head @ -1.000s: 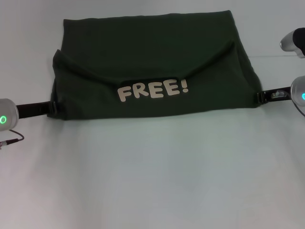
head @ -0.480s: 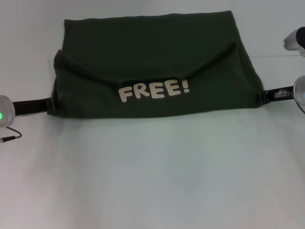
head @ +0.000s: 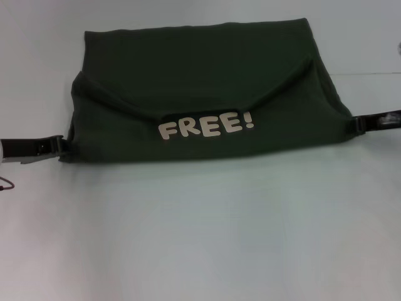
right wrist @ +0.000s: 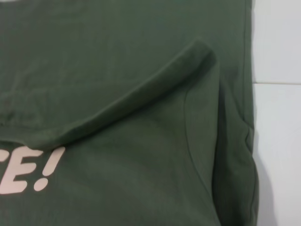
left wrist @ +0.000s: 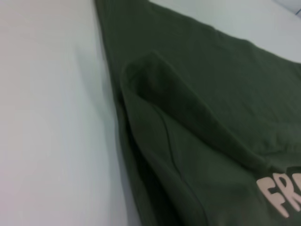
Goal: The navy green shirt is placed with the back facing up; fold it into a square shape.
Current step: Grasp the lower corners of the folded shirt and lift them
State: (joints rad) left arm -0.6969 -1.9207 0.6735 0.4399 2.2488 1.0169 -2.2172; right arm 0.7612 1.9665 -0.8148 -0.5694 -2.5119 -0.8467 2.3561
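- Navy green shirt point(head: 207, 94) lies flat on the white counter point(head: 200, 238), its near part folded up so cream "FREE!" lettering point(head: 207, 125) faces up.
- Left end effector point(head: 53, 146) sits at the shirt's left near corner, right end effector point(head: 363, 122) at its right edge; both grip cloth.
- Soft, light, floppy fabric; it likely sags and creases, so hold it at corners or side edges beside each end effector.
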